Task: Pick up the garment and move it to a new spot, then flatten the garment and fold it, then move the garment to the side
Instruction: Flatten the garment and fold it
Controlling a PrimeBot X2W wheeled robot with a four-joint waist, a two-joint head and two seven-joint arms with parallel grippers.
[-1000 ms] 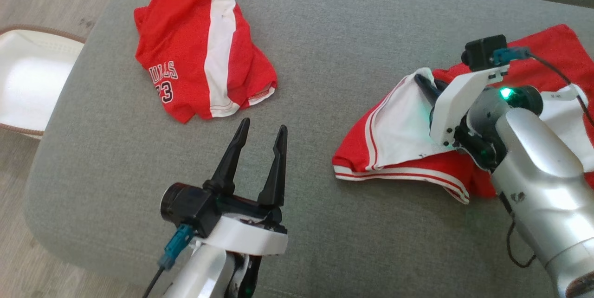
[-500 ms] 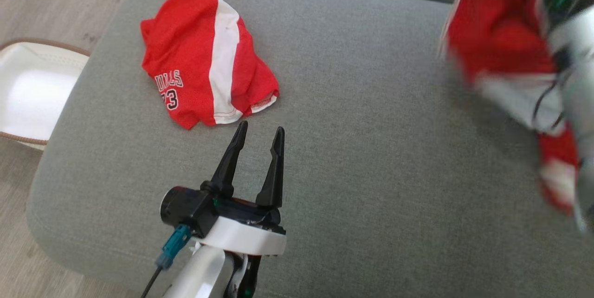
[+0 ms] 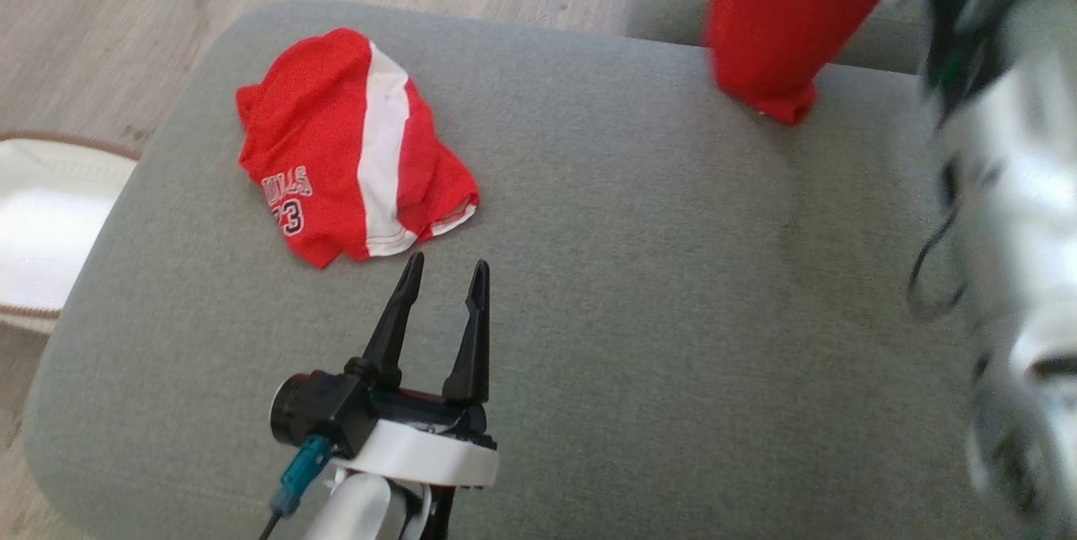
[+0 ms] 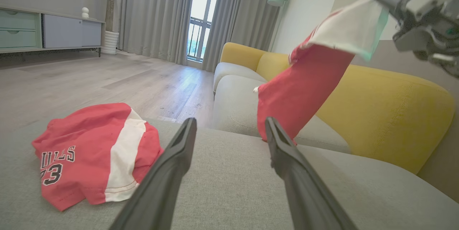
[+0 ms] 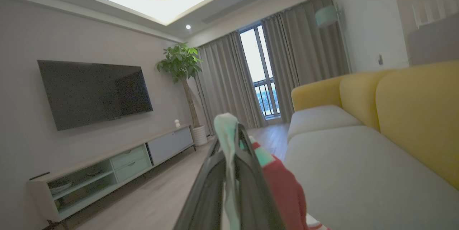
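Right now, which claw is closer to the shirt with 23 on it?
Left. The left claw hovers beside the shirt; the right claw is high and far off, gripping another garment.

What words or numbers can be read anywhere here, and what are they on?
"ULLS": on the crumpled red jersey lying on the grey cushion; its first letter is cut off by a fold.
"23": just below, on the same jersey.
The hanging red garment shows no lettering.
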